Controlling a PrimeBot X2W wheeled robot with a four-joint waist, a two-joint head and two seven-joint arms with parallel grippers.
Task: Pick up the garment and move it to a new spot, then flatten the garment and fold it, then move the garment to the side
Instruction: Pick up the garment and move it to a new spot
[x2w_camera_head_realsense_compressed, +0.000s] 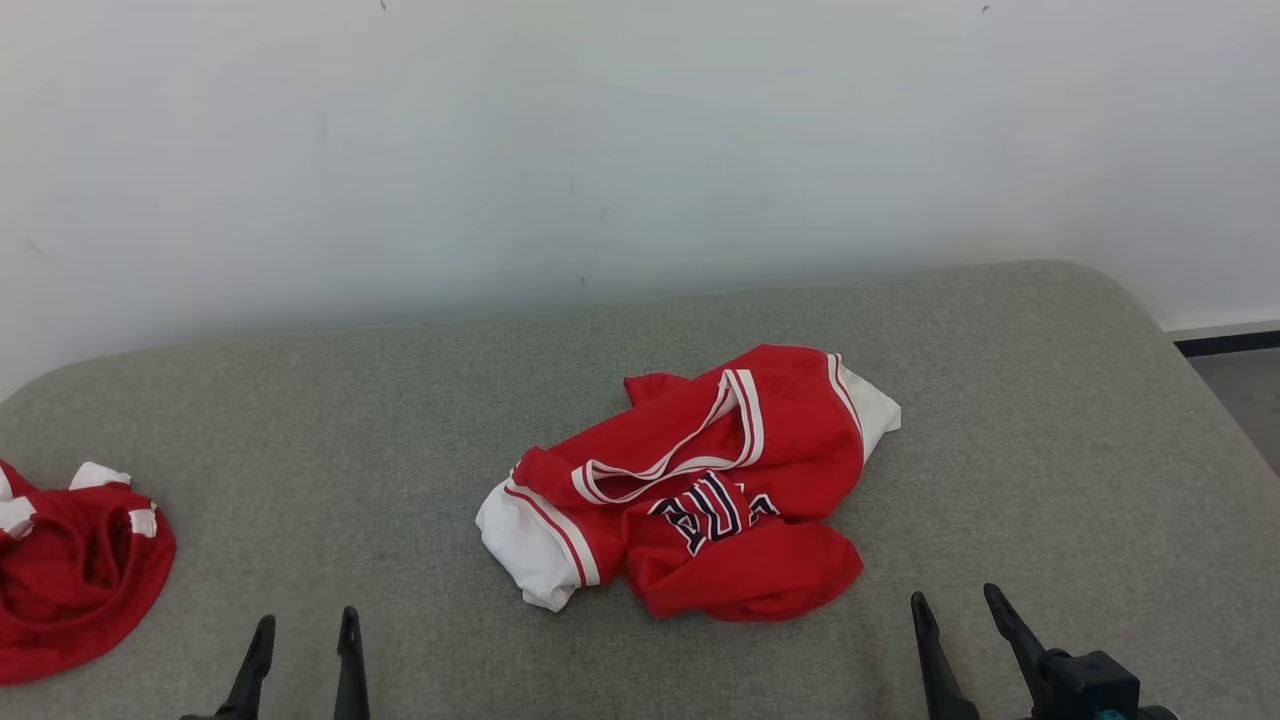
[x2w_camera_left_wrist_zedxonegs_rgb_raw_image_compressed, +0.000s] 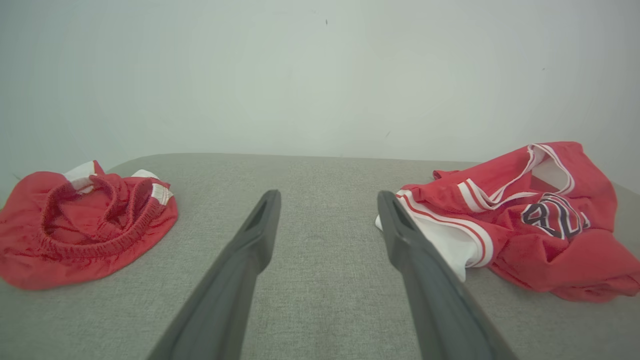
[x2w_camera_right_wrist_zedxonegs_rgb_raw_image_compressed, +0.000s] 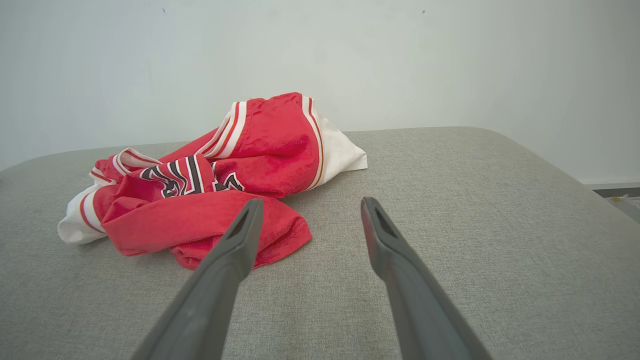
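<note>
The red jersey (x2w_camera_head_realsense_compressed: 690, 480) lies crumpled in the middle of the grey tabletop (x2w_camera_head_realsense_compressed: 300, 420). The left gripper (x2w_camera_head_realsense_compressed: 306, 616) and right gripper (x2w_camera_head_realsense_compressed: 954, 595) have jaws wide, holding nothing. To flatten it, I think it is best to grab two far-apart edges (not the lump).

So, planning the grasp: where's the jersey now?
In the head view the jersey lies crumpled near the middle of the cushion, nearer the right gripper, right of the shorts.

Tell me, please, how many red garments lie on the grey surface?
2: a crumpled lettered jersey near the middle, and a bunched red garment at the robot's left, partly cut off in the head view.
</note>
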